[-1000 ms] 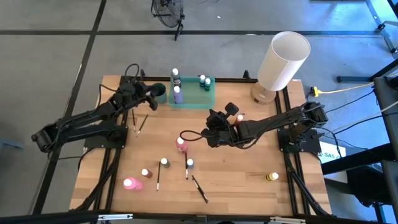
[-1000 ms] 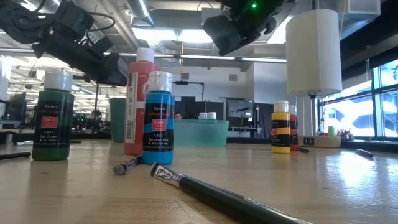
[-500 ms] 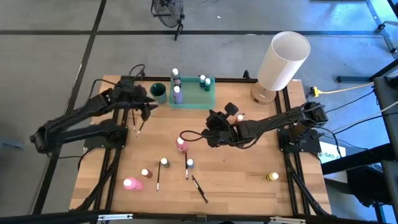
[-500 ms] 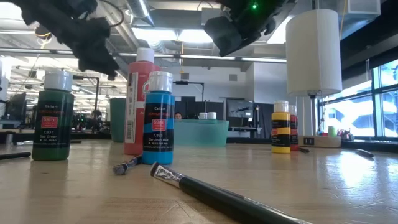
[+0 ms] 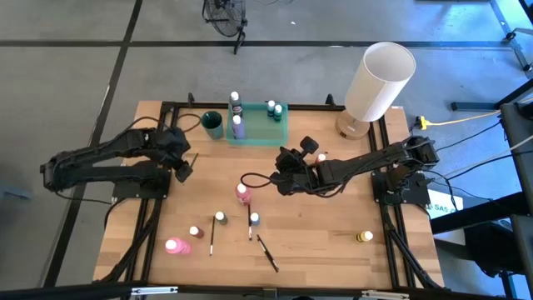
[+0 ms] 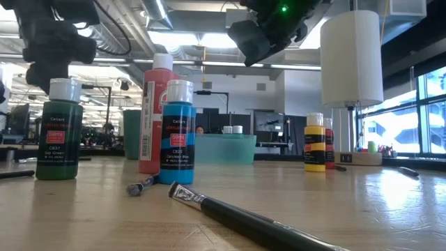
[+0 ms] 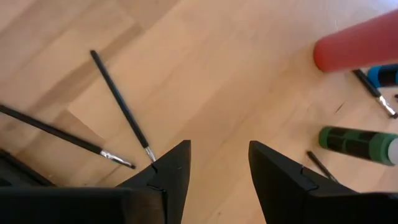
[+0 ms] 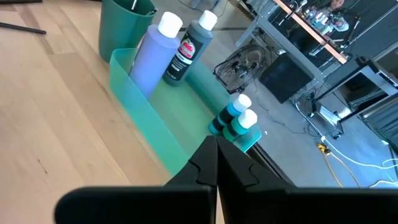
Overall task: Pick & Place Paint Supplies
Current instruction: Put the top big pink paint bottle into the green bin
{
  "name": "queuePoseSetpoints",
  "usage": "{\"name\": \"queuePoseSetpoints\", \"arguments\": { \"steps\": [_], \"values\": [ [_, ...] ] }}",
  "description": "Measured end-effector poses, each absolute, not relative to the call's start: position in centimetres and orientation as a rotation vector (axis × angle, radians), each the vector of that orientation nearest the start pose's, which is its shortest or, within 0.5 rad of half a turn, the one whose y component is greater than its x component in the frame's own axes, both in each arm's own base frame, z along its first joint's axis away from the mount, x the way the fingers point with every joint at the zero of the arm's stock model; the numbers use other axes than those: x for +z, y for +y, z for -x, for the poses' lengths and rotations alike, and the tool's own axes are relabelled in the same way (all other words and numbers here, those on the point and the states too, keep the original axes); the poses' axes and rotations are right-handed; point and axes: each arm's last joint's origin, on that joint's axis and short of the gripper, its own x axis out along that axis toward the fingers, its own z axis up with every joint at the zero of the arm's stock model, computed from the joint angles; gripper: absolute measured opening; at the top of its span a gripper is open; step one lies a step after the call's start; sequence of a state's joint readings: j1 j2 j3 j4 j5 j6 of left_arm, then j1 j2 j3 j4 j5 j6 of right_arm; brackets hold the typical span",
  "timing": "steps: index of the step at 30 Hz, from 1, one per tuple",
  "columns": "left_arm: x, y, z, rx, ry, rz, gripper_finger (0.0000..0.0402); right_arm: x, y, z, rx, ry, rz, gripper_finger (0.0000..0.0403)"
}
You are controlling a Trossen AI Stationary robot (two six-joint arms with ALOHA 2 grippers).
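Note:
Two thin dark paintbrushes lie flat on the wood near the table's left side. My left gripper hangs open above them, pointing down, with nothing between its fingers; the high view shows it near the green cup. My right gripper hovers shut and empty at mid-table, facing the green tray. That tray holds a purple bottle, a dark bottle and two teal bottles. A red bottle stands upright just below the right gripper.
Loose on the near half are a pink bottle, green bottle, blue bottle, yellow bottle and brushes. A white lamp stands at the far right corner. Another bottle stands behind my right arm.
My left gripper has drawn back from the green cup toward the table's left and near edges. It has tipped from nearly level to pointing down over the two brushes. My right arm has kept still.

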State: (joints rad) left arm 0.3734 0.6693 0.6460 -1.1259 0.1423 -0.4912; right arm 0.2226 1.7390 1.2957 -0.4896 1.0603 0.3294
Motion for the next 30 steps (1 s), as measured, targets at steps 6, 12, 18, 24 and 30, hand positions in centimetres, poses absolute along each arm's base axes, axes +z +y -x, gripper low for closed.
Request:
{"name": "queuePoseSetpoints", "arguments": {
  "steps": [6,12,18,24,30],
  "values": [
    [23.3,2.1,-9.7,0.443,1.076,0.737,0.0148,24.7,5.1,-35.8,-0.873,0.634,0.263,0.0000],
    [23.3,1.2,-9.8,0.456,1.082,0.724,0.0148,24.6,4.7,-35.9,-0.845,0.656,0.244,0.0000],
    [23.3,0.3,-9.9,0.432,1.091,0.721,0.0148,24.6,4.7,-35.9,-0.845,0.656,0.243,0.0000],
    [23.8,-0.5,-10.9,0.281,1.027,0.739,0.0148,24.6,4.7,-35.9,-0.844,0.655,0.238,0.0001],
    [25.4,-1.7,-12.7,0.013,0.829,0.652,0.0148,24.6,4.7,-35.9,-0.844,0.654,0.237,0.0001]
  ]
}}
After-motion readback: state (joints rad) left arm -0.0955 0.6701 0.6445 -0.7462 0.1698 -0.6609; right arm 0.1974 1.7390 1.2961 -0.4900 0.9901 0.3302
